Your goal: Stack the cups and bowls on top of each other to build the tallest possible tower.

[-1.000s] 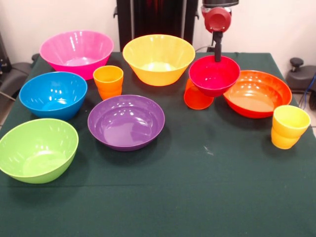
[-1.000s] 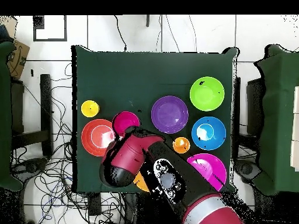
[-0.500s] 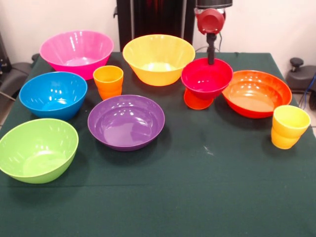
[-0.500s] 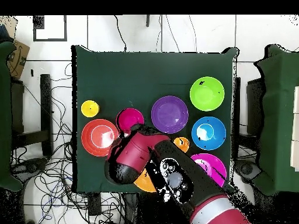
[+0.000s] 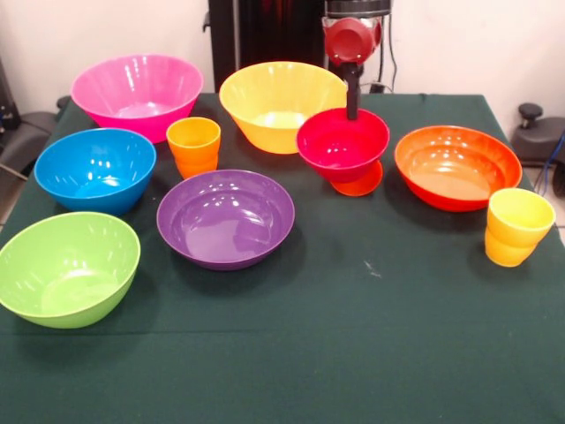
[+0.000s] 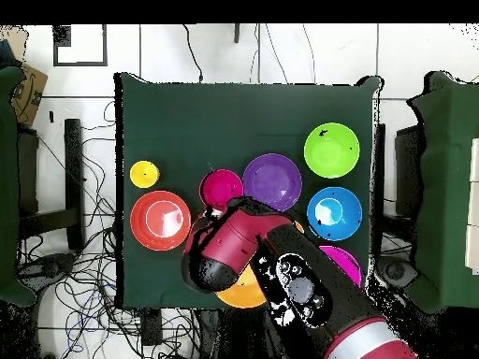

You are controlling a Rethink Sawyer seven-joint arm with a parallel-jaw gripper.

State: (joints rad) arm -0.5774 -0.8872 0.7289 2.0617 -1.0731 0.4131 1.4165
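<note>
My gripper is shut on the far rim of the small magenta-red bowl, which hangs just above the table, over a red-orange cup that shows beneath it. A large yellow bowl sits to the held bowl's left and a wide orange-red bowl to its right. A ribbed orange cup stands by the purple bowl. A ribbed yellow cup stands at the right edge. In the overhead view the arm hides the gripper, and the magenta-red bowl lies beside the purple bowl.
A pink bowl, a blue bowl and a green bowl line the left side of the green-clothed table. No bowl or cup rests on another. Cables lie on the floor around the table in the overhead view.
The gripper has carried the magenta-red bowl leftward in the front view, away from the orange-red bowl and toward the yellow and purple bowls. It now covers more of the red-orange cup.
</note>
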